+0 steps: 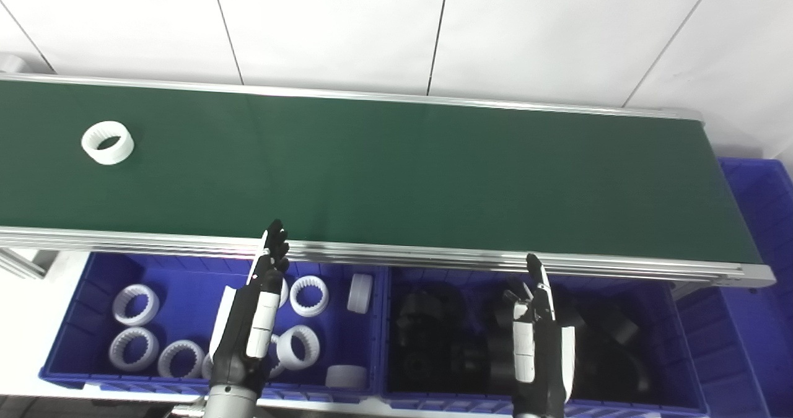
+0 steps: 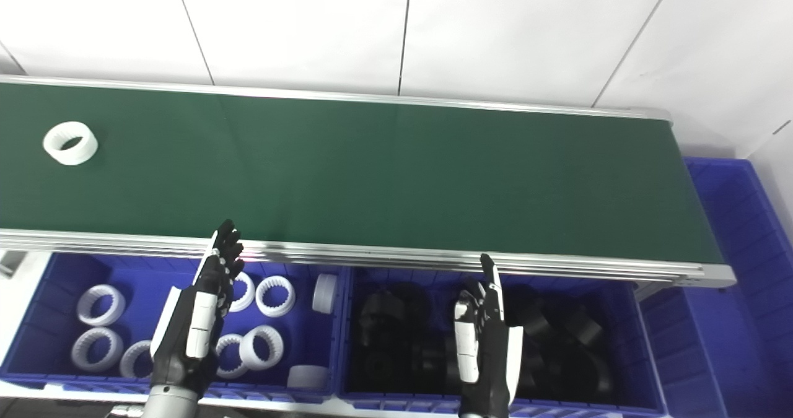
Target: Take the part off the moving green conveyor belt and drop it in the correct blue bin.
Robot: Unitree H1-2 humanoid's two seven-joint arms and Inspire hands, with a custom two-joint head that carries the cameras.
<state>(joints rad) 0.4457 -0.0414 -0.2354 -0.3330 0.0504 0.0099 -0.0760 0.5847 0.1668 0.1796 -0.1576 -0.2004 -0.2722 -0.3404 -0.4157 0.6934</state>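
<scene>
White wall panels [image 1: 334, 28] with thin dark seams fill the background, and below them a long green conveyor belt [image 1: 396, 176] framed in silver rails crosses both head views from left to right. On the belt, far toward its left end, lies a single white ring-shaped part [image 1: 107, 142], well apart from both hands. In front of the belt's near rail stand two blue bins side by side. The left blue bin [image 1: 68, 319] holds a scatter of white toothed rings [image 1: 309, 295] (some flat, a few tipped on edge), and the right blue bin [image 1: 681, 343] holds a pile of black parts [image 1: 433, 331] whose shapes are hard to make out against each other. A further blue bin [image 1: 759, 232] sits past the belt's right end, only partly in view. Both arms rise from the bottom edge. The left hand [image 1: 254, 319] hangs above the left blue bin with its fingers extended and lying close side by side, their tips reaching up to the belt's near rail; it holds nothing. The right hand [image 1: 538, 337] hangs above the right blue bin, also empty, fingers stretched upward with the foremost tip reaching up over the rail in view and the thumb set off to the side. Neither hand touches the part or anything in the bins.
</scene>
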